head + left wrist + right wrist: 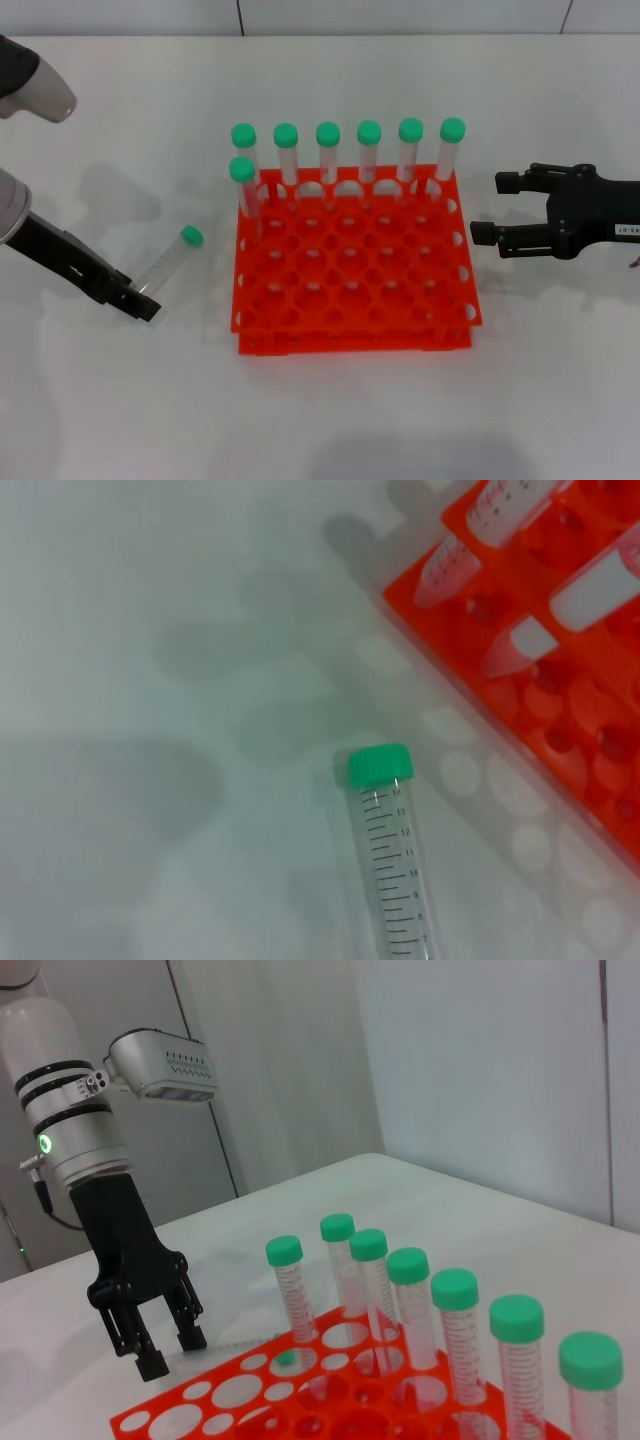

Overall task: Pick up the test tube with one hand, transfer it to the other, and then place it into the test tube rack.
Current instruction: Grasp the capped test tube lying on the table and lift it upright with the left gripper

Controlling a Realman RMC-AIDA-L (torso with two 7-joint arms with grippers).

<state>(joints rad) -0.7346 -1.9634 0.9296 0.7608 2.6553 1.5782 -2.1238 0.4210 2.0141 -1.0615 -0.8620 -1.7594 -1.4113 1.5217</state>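
Orange-red test tube rack point(355, 275) sits mid-table on the white tabletop point(330, 420), with seven green-capped tubes point(369, 150) standing upright in it: six along the far row and one more just in front of the far-left corner tube.

The loose test tube point(168, 259) lies flat on the table just left of the rack, not touching it, green cap point(191, 236) pointing away from the robot and a bit toward the rack. In the left wrist view you can read the graduation marks down its clear body point(392, 880), cap end point(380, 765) toward the rack's edge point(520, 730).

Left gripper point(140, 297) is down at the tube's bottom end, coming in from the left side. From the right wrist view its fingers point(150, 1360) look spread apart, straddling the tube's end, not clamped on it as far as I can tell.

Right gripper point(490, 208) hangs off to the right of the rack, pointing at it, fingers wide apart and nothing between them.
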